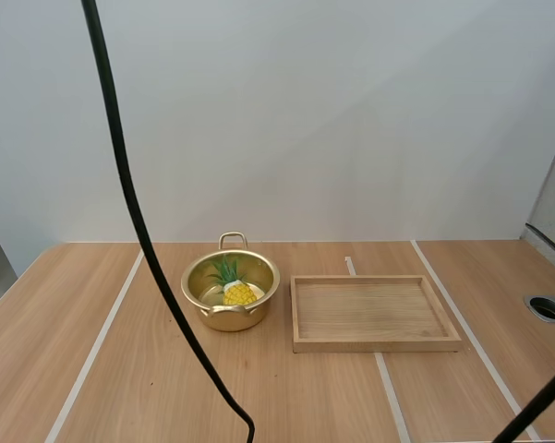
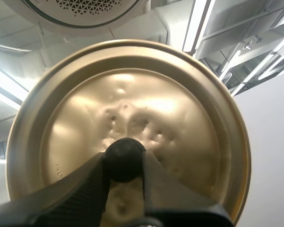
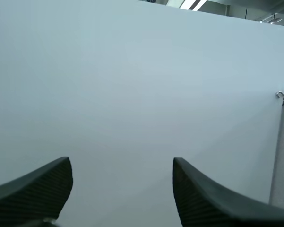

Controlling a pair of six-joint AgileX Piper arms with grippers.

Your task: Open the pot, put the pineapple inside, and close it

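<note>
The golden pot (image 1: 231, 290) stands uncovered on the table, left of the wooden tray. Inside it lies the pineapple (image 1: 235, 288), yellow with green leaves. My left gripper (image 2: 124, 163) is shut on the black knob (image 2: 124, 158) of the golden lid (image 2: 132, 123), which it holds raised and tipped so its top faces the wrist camera. My right gripper (image 3: 123, 189) is open, its two fingers (image 3: 33, 191) wide apart in front of the plain white wall with nothing between them.
An empty wooden tray (image 1: 374, 312) lies right of the pot. A round hole (image 1: 548, 308) is set in the table at the far right. Bare wood stretches in front of the pot and to its left.
</note>
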